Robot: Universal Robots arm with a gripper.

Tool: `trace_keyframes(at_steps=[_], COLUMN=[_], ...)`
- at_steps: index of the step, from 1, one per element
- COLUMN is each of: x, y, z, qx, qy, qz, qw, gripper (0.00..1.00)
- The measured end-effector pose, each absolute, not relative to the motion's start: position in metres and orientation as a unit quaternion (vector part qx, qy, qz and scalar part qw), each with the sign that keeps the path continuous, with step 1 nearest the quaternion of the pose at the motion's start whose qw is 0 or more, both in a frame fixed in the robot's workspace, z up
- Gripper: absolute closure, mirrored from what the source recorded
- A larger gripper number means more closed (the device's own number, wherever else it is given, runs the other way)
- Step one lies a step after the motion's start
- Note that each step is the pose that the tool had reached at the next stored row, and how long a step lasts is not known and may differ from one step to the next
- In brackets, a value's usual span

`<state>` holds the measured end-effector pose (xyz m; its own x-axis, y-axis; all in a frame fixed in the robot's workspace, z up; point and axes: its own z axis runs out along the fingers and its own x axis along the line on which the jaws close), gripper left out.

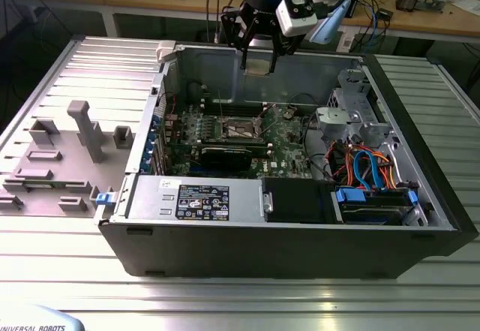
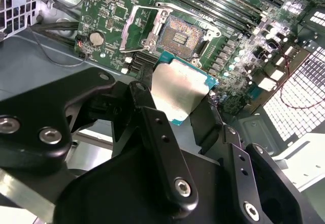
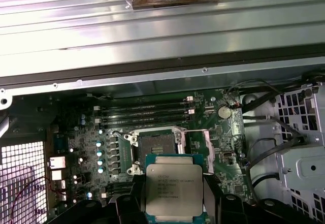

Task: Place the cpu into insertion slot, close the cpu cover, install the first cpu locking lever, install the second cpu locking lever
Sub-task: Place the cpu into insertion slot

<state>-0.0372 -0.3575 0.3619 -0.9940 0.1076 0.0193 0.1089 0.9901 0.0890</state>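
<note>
Fingers hold the print-faced cpu apart from the open insertion slot.

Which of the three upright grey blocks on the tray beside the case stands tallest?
The T-topped post in the middle; the squat blocks on either side of it are clearly lower.

The cpu is cut off by the first wrist view's edge; the end effector hides part of it in the second wrist view.
</note>
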Motion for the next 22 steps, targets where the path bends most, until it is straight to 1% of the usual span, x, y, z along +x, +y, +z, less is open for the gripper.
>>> trace_keyframes(at_steps=[22], x=[-0.0372], y=[-0.3575], z=[0.3619], qx=[-0.081], qy=[-0.996], qz=[-0.045], qw=[0.006], gripper=[0.46])
